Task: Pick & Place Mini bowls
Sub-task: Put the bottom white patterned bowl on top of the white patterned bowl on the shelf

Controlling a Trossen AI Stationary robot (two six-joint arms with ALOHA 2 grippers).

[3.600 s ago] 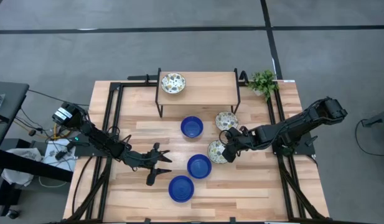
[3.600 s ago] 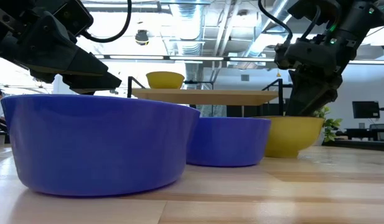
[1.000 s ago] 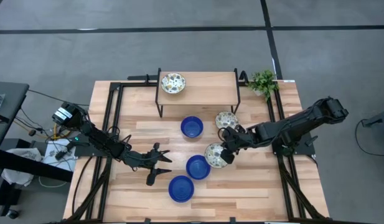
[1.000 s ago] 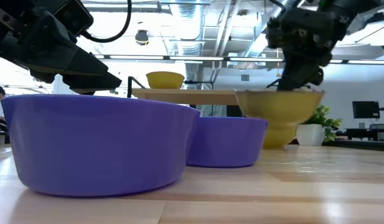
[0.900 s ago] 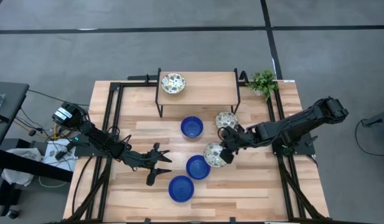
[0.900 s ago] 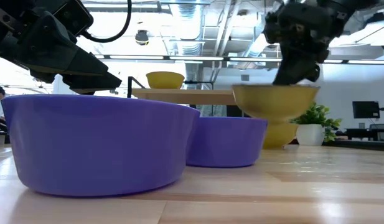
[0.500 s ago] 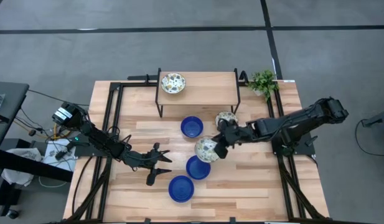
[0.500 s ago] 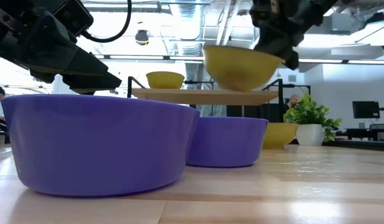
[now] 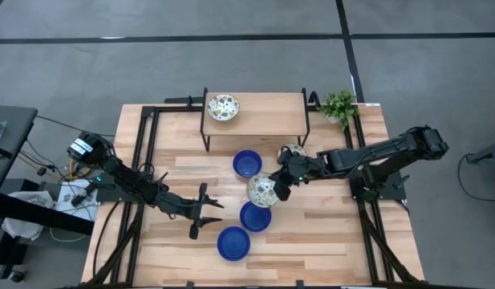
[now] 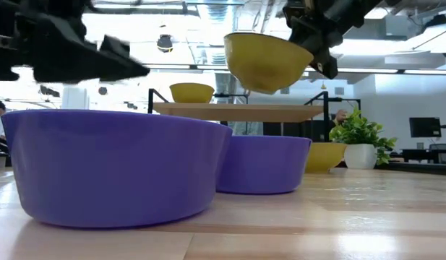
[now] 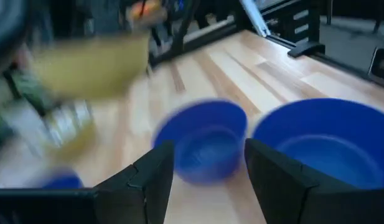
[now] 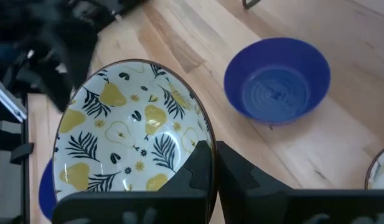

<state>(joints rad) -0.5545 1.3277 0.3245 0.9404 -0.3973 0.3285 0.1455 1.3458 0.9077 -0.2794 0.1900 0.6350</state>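
- High view: the right gripper (image 9: 275,188), clamped on the rim of a patterned mini bowl (image 9: 261,189), has carried it off the table since a second ago.
- It now hangs above the middle blue bowl (image 9: 256,216).
- Left gripper (image 9: 207,210) is moving with fingers spread beside the blue bowls.

From my remote seat I see the wooden table (image 9: 327,241) carrying three blue bowls (image 9: 247,164), one patterned bowl (image 9: 290,150) just beside the right arm, a potted plant (image 9: 339,105), and a small raised shelf (image 9: 267,108) holding another patterned bowl (image 9: 223,107)
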